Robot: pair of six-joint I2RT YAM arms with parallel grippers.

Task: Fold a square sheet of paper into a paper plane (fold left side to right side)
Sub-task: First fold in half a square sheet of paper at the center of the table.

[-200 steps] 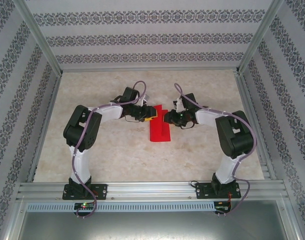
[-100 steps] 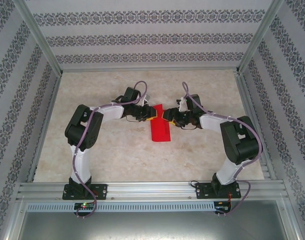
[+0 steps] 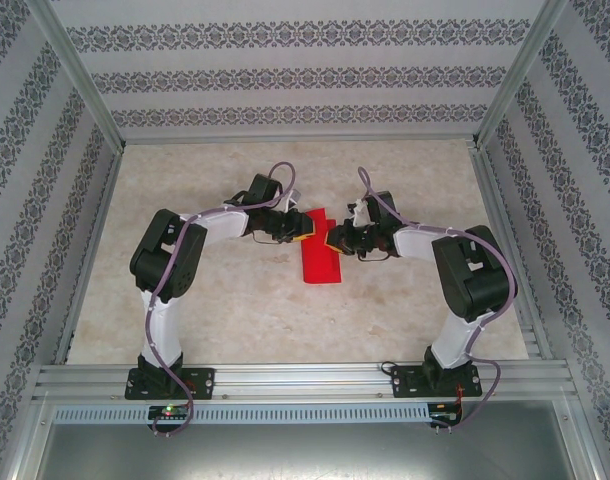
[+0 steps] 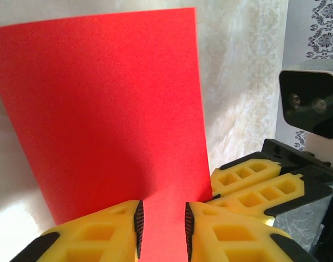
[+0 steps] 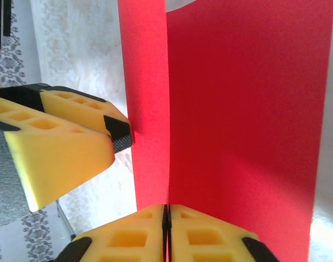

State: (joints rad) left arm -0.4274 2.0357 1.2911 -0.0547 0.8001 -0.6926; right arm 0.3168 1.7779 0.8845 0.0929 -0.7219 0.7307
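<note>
The square sheet of paper (image 3: 321, 258) lies as a narrow red rectangle on the table between my two grippers. In the left wrist view the sheet (image 4: 112, 109) stands raised ahead, and my left gripper (image 4: 162, 224) stands open over its near edge with red paper showing in the gap. My right gripper (image 5: 167, 218) is shut, and the raised edge of the sheet's upper layer (image 5: 243, 120) runs straight into the seam of its jaws. From above, the left gripper (image 3: 303, 232) and the right gripper (image 3: 331, 238) face each other across the sheet's far end.
The pale marbled table (image 3: 215, 310) is walled by patterned panels and an aluminium frame (image 3: 305, 375) at the near edge. The other arm's yellow fingers (image 5: 63, 136) sit close to the left of the right gripper.
My right gripper has gone from open to shut on the sheet's edge, its arm shifting slightly. The left gripper has stayed put over the paper.
</note>
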